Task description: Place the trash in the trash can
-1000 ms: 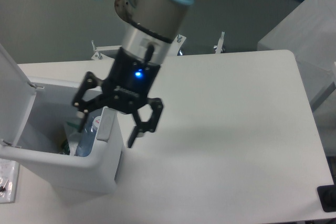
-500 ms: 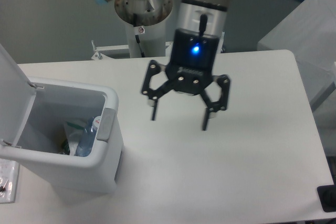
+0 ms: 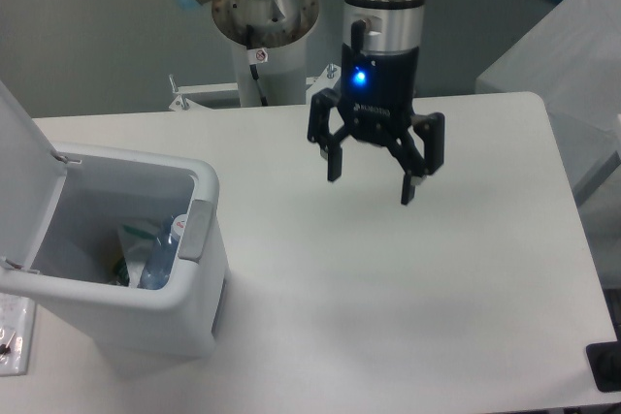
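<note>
One bottle (image 3: 155, 257) in trash can (image 3: 189, 312) — upright-leaning, cap up; gripper (image 3: 372, 186) spread, empty

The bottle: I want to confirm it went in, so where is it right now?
In the camera view, the bottle lies inside the open trash can at the lower left, against its right wall, well away from the open tool above the table.
</note>
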